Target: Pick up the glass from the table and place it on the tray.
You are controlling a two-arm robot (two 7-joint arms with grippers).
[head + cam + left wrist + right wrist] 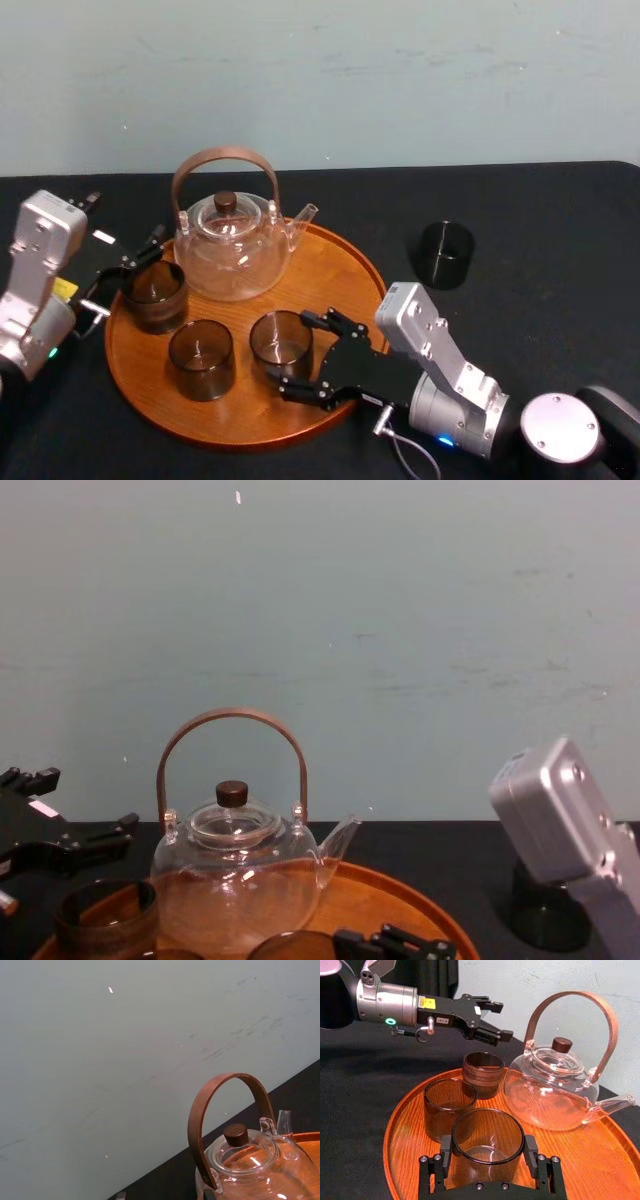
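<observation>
On the tray you have the teapot at 12 o'clock, a brown cup at 9 and a second glass at 7; a dark cup sits on the table at 2 o'clock, well apart. The glass stands on the tray at 5 o'clock; your right gripper has its fingers closed against the glass's sides. Your left gripper hangs by the brown cup, fingers spread, holding nothing.

Left hand spread open, extended forward; right hand low, pointing left.
</observation>
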